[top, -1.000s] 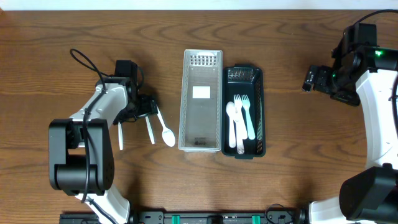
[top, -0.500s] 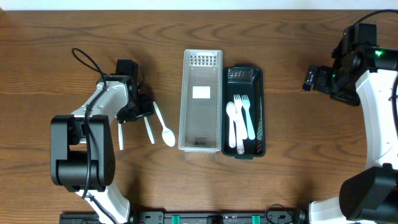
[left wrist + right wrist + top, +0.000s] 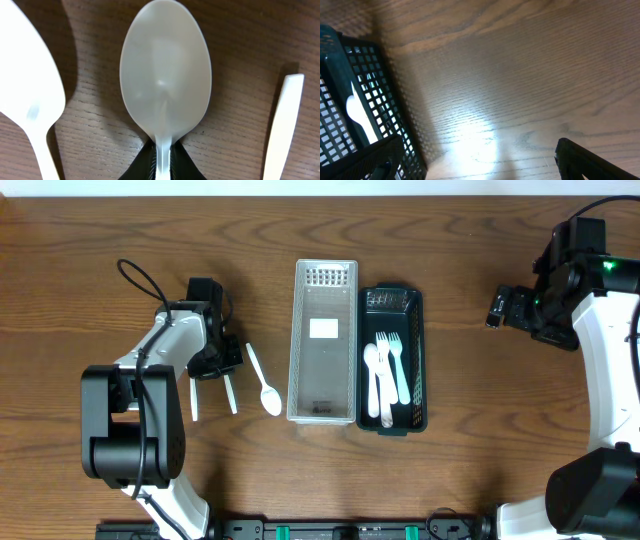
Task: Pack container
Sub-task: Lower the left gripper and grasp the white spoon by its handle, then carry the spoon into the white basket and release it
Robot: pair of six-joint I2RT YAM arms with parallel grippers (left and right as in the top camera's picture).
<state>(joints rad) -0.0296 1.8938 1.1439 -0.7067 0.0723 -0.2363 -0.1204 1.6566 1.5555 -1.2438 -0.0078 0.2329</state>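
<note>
Although the bench (image 3: 100, 260) carries three white pieces outside any box, packing is judged begun but not complete. Between the two sets of fingers stand the clear tray (image 3: 322, 380), empty but for a label, and the dark container (image 3: 416, 330), which touches the tray on the side toward the right fingers (image 3: 497, 308). Forks and spoons (image 3: 385, 375) lie inside the container. Left to do, by judgement: carry the three loose pieces across, then perhaps fit the tray.

The left fingers (image 3: 222, 366) are pressed together on the neck of a spoon (image 3: 165, 75), its bowl just ahead of them; whether it rests on the wood cannot be told. A second spoon (image 3: 265, 388) lies just beside them, toward the tray. A third handle (image 3: 193, 398) lies on their other side, head hidden. The right fingers are spread, gripping nothing, well apart from the container.

Surface: bare brown wood grain, with free room round the right fingers only
</note>
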